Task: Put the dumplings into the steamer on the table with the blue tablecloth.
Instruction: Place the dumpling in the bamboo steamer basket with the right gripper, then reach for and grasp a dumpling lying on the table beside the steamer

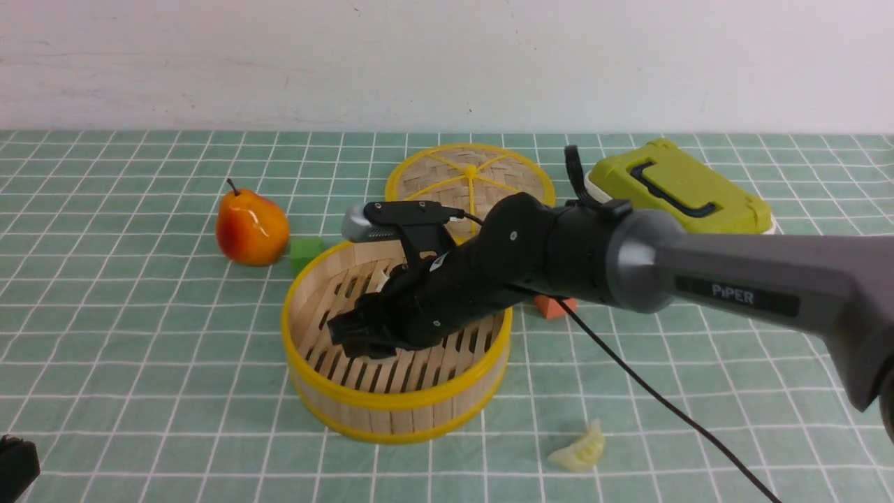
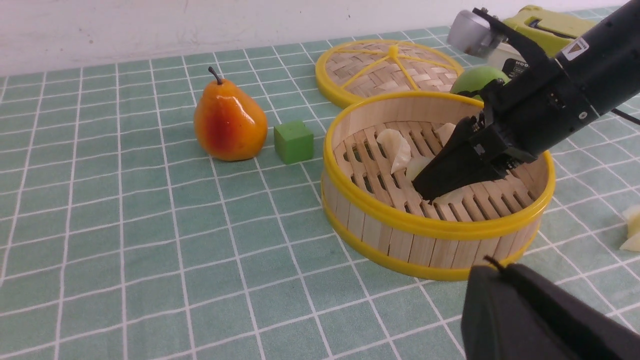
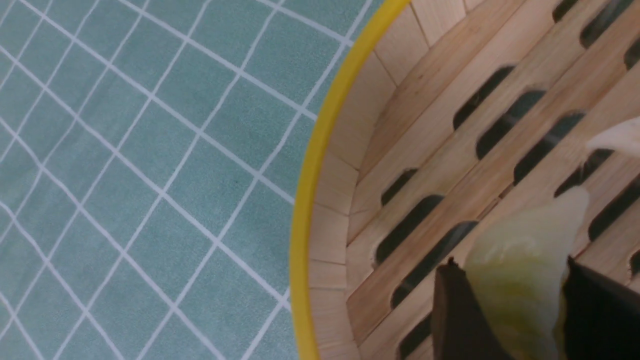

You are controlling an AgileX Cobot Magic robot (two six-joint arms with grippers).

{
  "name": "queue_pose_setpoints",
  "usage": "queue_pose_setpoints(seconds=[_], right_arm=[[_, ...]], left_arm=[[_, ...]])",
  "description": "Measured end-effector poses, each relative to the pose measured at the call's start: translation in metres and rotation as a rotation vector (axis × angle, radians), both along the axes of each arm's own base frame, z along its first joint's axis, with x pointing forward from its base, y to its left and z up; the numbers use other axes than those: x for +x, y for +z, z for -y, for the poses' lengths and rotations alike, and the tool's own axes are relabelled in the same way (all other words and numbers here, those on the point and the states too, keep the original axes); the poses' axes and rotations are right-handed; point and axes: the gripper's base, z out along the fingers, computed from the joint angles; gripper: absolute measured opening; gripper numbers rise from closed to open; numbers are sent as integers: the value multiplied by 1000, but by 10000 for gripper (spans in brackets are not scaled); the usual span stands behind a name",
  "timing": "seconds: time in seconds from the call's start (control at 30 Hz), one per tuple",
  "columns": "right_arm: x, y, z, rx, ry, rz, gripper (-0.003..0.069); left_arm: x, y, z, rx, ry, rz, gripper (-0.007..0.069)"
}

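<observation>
Release step: right gripper pinches pale yellow-green pleated dumpling low inside round bamboo steamer; next, likely spread jaws. Left gripper: shut.

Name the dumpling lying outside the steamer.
The yellow-green dumpling on the cloth, front-right of the steamer; the others are inside it, one held by the right tool.

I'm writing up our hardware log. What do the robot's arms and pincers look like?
The right arm is a grey tube lettered PiPER in white, then bulbous black joints tapering to a black pincer. A black cable trails from it; a silver camera sits on a black bracket. Of the left pincer, only a black edge shows.
</observation>
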Motion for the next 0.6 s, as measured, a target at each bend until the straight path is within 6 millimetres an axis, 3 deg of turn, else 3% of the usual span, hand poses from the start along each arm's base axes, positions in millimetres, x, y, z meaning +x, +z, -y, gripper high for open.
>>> queue_pose_setpoints(seconds=[0.2,0.37,0.47,0.6], right_arm=[[-2,-3,0,-7,14,-21,405],[0,3,7,-8,22,-40,427],[2,29,26,3,33,-44,429],[-3,80,67,-22,72,-43,429]], left_arm=[[0,0,0,0,0,0,-15],[0,0,0,0,0,0,-14],[0,-1,0,3,2,-8,-13],[0,-1,0,5,2,-11,-10]])
